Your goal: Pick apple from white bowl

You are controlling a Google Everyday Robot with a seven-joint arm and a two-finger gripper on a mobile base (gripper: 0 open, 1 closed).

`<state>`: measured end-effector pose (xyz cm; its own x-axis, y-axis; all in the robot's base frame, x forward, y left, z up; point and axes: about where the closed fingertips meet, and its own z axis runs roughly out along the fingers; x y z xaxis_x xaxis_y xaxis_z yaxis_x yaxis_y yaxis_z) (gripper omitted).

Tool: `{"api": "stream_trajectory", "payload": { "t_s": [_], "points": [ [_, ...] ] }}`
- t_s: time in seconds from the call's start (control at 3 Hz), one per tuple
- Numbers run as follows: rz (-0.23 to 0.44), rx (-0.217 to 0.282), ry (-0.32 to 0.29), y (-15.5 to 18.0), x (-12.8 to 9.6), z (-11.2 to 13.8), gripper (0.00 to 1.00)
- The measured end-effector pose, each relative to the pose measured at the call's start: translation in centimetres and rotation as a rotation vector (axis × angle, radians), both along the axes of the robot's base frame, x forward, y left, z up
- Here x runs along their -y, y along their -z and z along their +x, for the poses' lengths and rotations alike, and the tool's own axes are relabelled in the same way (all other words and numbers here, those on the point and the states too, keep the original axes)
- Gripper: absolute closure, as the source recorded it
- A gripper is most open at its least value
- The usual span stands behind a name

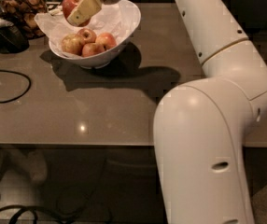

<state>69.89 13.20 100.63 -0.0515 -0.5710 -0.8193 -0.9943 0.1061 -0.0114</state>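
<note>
The white bowl (124,29) stands at the back left of the grey table, lined with crinkled white paper. My gripper (80,12) is above the bowl's left part, shut on the deep red apple (71,4) and holding it clear of the other fruit. One cream-coloured finger (84,9) lies across the apple's front. Four smaller apples (92,42) stay in the bowl: a yellowish one at the left and three orange-red ones.
A glass jar of brown snacks (20,4) stands behind the bowl at the far left, with a dark object (3,31) beside it. A black cable (7,83) loops on the table's left. My white arm (217,101) fills the right side. The table's front edge (77,143) is near.
</note>
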Motion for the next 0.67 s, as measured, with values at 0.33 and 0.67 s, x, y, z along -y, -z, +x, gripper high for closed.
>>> {"api": "stream_trajectory", "payload": {
  "t_s": [0.33,0.67],
  "points": [
    [0.038,0.024,-0.012,-1.4,-0.1,-2.8,1.00],
    [0.073,0.065,0.012,-2.6,0.3,-5.9,1.00]
  ]
}}
